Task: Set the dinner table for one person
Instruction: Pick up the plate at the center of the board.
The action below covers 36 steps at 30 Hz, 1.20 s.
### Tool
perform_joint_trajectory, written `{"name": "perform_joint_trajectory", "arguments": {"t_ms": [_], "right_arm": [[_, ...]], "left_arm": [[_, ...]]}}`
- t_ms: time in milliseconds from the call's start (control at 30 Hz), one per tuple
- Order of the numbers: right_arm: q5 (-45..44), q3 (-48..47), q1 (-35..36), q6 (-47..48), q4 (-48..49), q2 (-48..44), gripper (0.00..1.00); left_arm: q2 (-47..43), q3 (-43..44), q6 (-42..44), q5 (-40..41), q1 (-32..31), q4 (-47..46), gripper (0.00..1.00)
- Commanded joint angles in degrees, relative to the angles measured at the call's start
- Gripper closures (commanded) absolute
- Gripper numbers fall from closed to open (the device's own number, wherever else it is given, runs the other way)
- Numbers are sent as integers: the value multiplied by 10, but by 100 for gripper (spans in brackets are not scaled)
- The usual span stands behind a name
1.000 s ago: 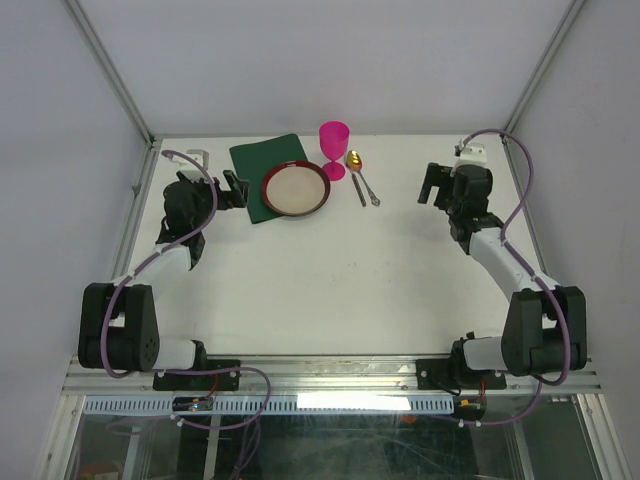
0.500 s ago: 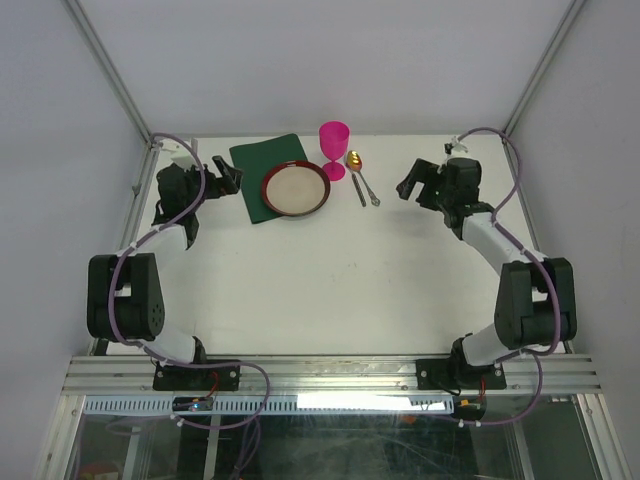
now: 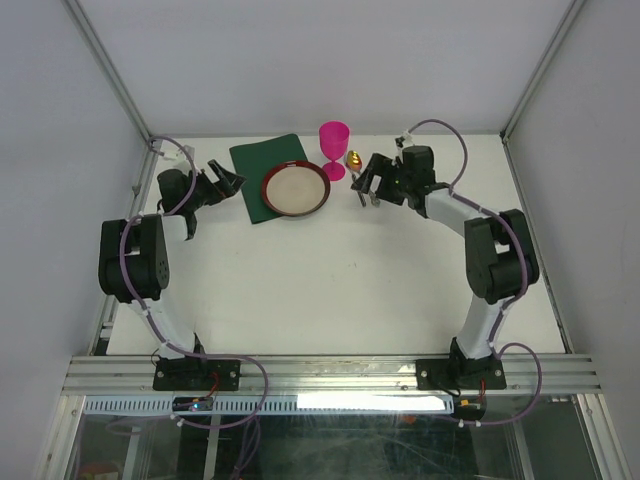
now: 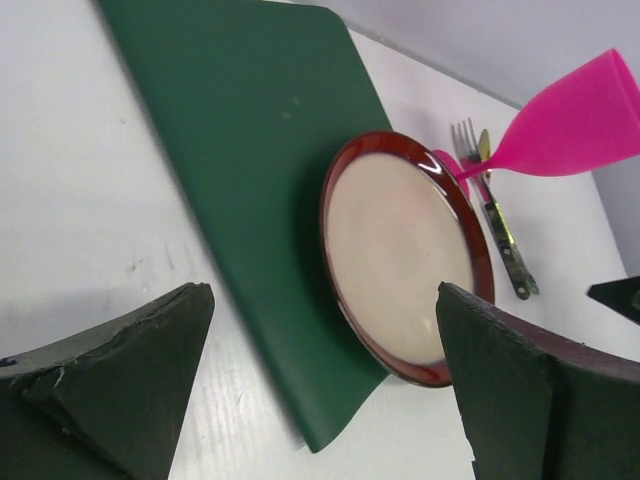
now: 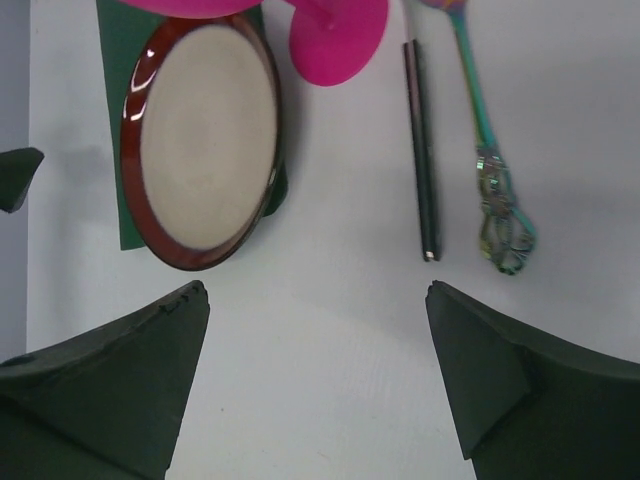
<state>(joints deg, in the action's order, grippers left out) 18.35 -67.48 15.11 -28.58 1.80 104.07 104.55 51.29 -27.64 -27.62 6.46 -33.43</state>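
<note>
On the white dinner table a dark green placemat lies at the back, and a red-rimmed plate overlaps its right edge. A pink goblet stands right of the plate. Beside it lie a gold-bowled spoon and a dark-handled utensil. My left gripper is open just left of the placemat, facing the placemat and the plate. My right gripper is open over the cutlery. Ahead of it lie the dark handle and the spoon's ornate handle.
Aluminium frame rails edge the table, with grey walls close behind and at both sides. The goblet's base stands just beyond the dark handle. A finger of the left gripper shows past the plate in the right wrist view.
The right gripper has swung left from the table's right side to the cutlery. The left gripper has come down near the placemat's left edge. Nothing on the table has moved.
</note>
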Motion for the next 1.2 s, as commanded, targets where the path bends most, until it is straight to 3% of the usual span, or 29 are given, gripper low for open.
{"name": "perform_joint_trajectory", "arguments": {"t_ms": [0, 233, 633, 733, 867, 1067, 1167], "right_arm": [[26, -73, 38, -13, 13, 27, 7], [30, -140, 75, -15, -3, 74, 7], [48, -167, 95, -5, -16, 92, 8], [45, -174, 98, 0, -30, 93, 8], [46, -172, 102, 0, -33, 88, 8], [33, -172, 120, 1, -29, 77, 8], [18, -168, 139, 6, -19, 70, 8]], "left_arm": [[16, 45, -47, -65, 1, -70, 1], [56, 56, -123, -118, 1, -168, 1], [43, 54, -166, -159, 10, -176, 1], [12, 4, -220, -189, 17, -313, 1], [-7, -43, -353, -190, 46, -457, 1], [-9, -70, -484, -202, 71, -568, 1], [-11, -60, -486, -241, 71, -595, 1]]}}
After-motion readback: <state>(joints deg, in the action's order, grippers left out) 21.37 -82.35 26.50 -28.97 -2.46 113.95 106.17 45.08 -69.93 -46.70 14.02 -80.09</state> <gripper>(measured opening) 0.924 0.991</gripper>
